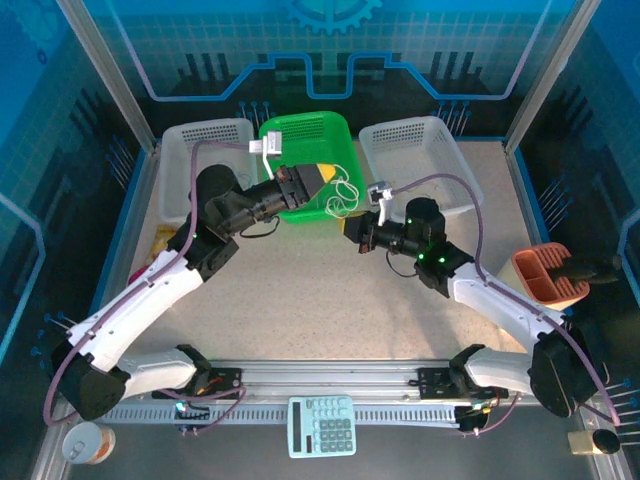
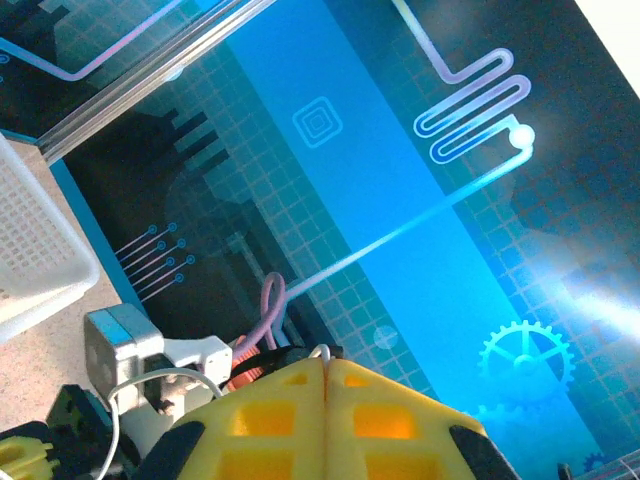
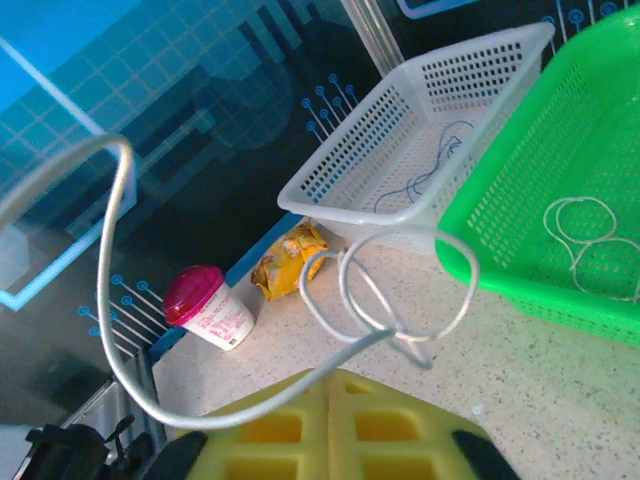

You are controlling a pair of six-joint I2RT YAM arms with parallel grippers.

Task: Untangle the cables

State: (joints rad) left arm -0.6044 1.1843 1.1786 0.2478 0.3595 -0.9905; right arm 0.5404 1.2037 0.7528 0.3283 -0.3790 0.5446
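Whitish cables (image 1: 345,194) hang in small loops over the front rim of the green basket (image 1: 300,126), between my two grippers. My left gripper (image 1: 332,173) is above the basket. In the left wrist view the left gripper (image 2: 325,362) is shut, with a white cable (image 2: 321,351) pinched at the tip. My right gripper (image 1: 350,228) sits just in front of the basket. In the right wrist view the right gripper (image 3: 330,375) is shut where a grey-white cable (image 3: 361,343) meets the seam. That cable loops off above the table.
White baskets (image 1: 205,135) (image 1: 420,130) flank the green one. The left white basket (image 3: 430,120) holds a thin blue-grey cable (image 3: 425,178). Whitish loops (image 3: 590,235) lie in the green basket (image 3: 520,190). A cup (image 3: 210,305) and a snack packet (image 3: 288,258) stand at the left edge. A calculator (image 1: 322,425) is at the front, an orange holder (image 1: 545,270) at the right.
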